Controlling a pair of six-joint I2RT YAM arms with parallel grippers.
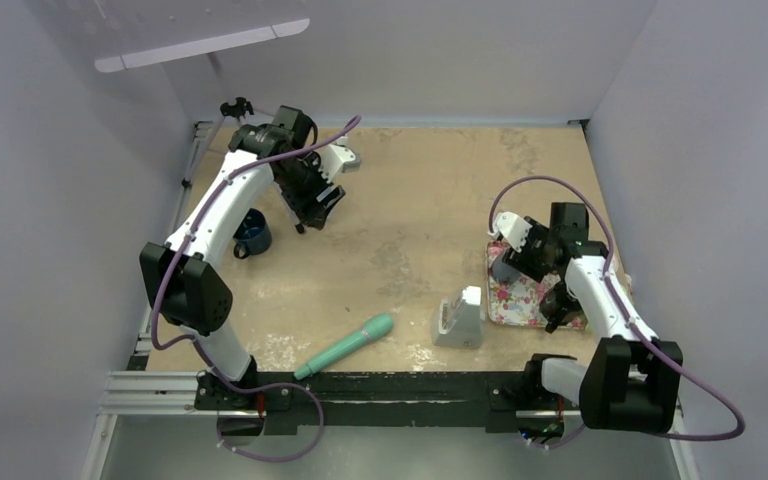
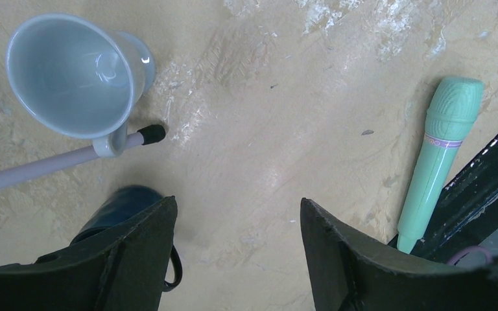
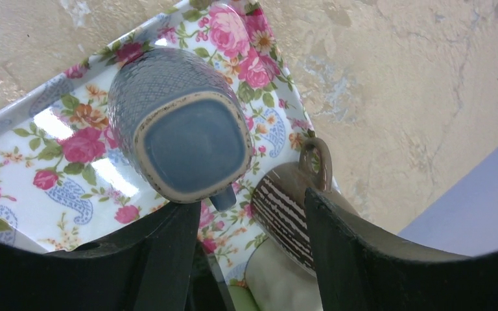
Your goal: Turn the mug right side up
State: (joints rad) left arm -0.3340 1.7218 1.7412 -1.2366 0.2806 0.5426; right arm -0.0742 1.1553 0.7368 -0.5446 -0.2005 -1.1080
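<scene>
A blue-grey textured mug (image 3: pixel 178 123) stands upside down on a floral tray (image 3: pixel 32 155), its flat base towards the right wrist camera. Its handle stub pokes out at the lower edge. My right gripper (image 3: pixel 251 201) hovers just above it, open; the handle stub and part of a brown striped mug (image 3: pixel 285 207) show between its fingers. In the top view this gripper (image 1: pixel 522 258) is over the tray (image 1: pixel 515 300) at the right. My left gripper (image 2: pixel 237 201) hangs open and empty over bare table at the far left (image 1: pixel 315 215).
A dark blue mug (image 2: pixel 113 210) sits beside my left finger, also in the top view (image 1: pixel 251 235). A pale grey cup (image 2: pixel 71 74) stands upright by a tripod leg (image 2: pixel 58 162). A teal toy microphone (image 1: pixel 345 345) and a white holder (image 1: pixel 460 318) lie near the front.
</scene>
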